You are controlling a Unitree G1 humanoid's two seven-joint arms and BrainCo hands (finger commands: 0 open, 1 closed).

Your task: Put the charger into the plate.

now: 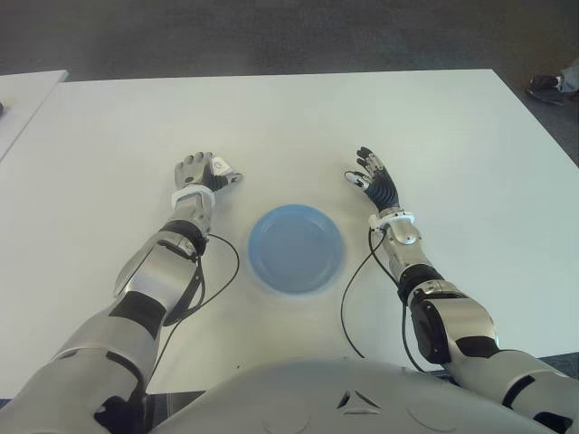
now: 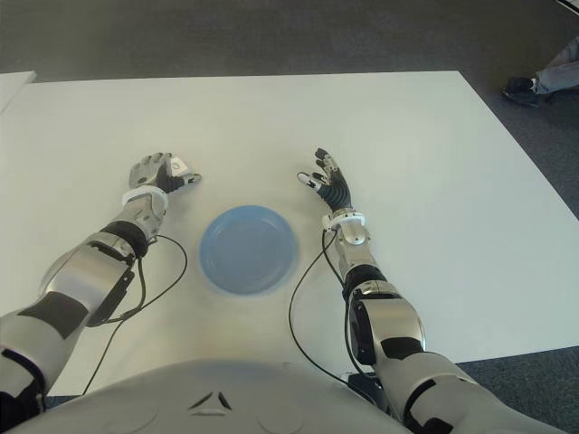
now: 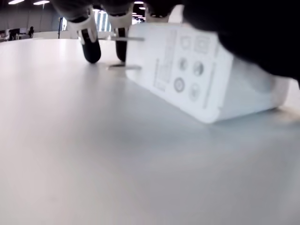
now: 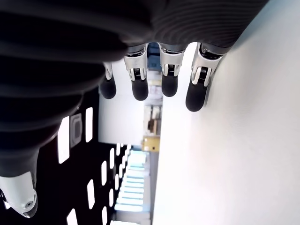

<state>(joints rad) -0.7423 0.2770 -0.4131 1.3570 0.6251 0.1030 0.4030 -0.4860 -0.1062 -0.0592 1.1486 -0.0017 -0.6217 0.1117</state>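
**A:** Looking down over the white worktop (image 1: 298, 127), the blue plate (image 1: 297, 248) sits between the two arms, bare inside.

**B:** And the charger (image 1: 222, 166)?

**A:** Over on the robot's left, outside the plate. It's the white block under the left hand (image 1: 201, 173), just beside the plate's upper left rim but clear of it.

**B:** Is the left hand gripping it?

**A:** Palm down right over it, fingers (image 3: 90, 46) stretched out past its far side with their dark tips at the worktop. The left wrist view shows the charger (image 3: 206, 77) close up: white body, printed symbols on the face, metal prongs sticking out toward the fingertips. One edge touches the worktop and it sits tilted. So the hand isn't closed round it, and it's not lifted clear.

**B:** Right side?

**A:** The right hand (image 1: 375, 183) shows to the right of the plate, well apart from the charger, palm turned inward, fingers (image 4: 139, 84) stretched out and loosely spread, holding nothing. In its own wrist view four dark fingertips hang in a row with the thumb off to one side.

**B:** Anything else out there?

**A:** Black cables (image 1: 348, 298) loop from both forearms across the worktop near the plate. A second white worktop (image 1: 23, 99) edges in at far left, and a shoe (image 1: 546, 86) shows on the dark floor at far right.
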